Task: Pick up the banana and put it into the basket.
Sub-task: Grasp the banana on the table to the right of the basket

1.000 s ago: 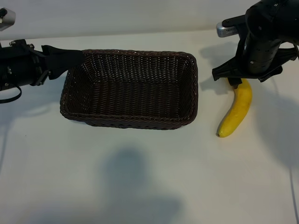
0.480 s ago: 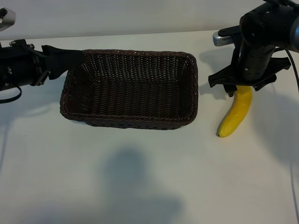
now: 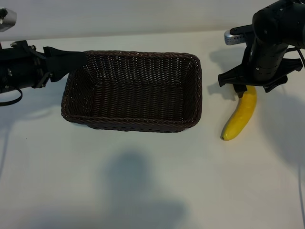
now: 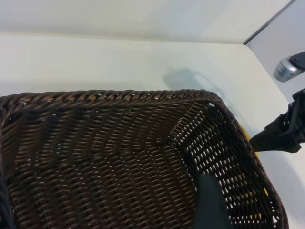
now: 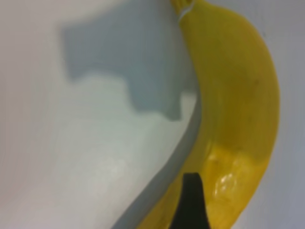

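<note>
Lengthwise, banana from near-left tip toward far-right stem.

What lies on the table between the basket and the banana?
Nothing: the exterior view shows only bare white table between the basket and the banana.

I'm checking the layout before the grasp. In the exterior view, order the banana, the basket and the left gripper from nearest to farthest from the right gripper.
1. The banana: directly under the open right gripper, at the view's right.
2. The basket: middle of the table.
3. The left gripper: at the basket's far-left rim.
</note>
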